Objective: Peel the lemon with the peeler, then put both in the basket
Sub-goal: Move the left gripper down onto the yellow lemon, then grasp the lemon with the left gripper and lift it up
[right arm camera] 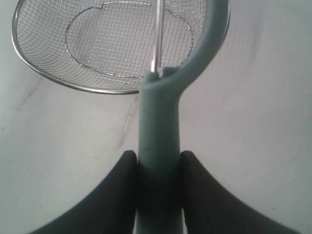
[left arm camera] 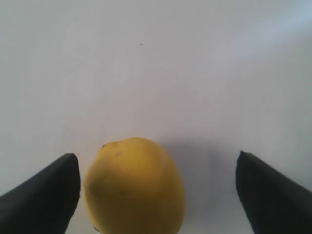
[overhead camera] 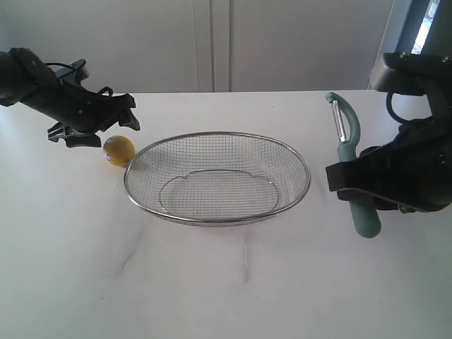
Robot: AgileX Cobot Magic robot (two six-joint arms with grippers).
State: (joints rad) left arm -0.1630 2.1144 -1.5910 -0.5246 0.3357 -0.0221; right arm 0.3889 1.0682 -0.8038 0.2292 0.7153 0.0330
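Observation:
The small yellow lemon [overhead camera: 119, 150] rests on the white table just left of the wire mesh basket [overhead camera: 145, 157]. My left gripper [overhead camera: 86, 137] hovers over it, open. In the left wrist view the lemon [left arm camera: 135, 187] sits between the spread fingertips [left arm camera: 51, 190], nearer one of them, touching neither. My right gripper [overhead camera: 357, 187] is shut on the pale teal peeler [overhead camera: 351, 157], held upright right of the basket with its blade end up. The right wrist view shows the peeler's handle [right arm camera: 159, 122] clamped between both fingers [right arm camera: 122, 190].
The basket [right arm camera: 48, 78] has nothing in it and stands mid-table. A pale wall with cabinet seams runs behind the table. The left arm [overhead camera: 42, 88] reaches in from the far left; the right arm's body [overhead camera: 417, 162] fills the right edge.

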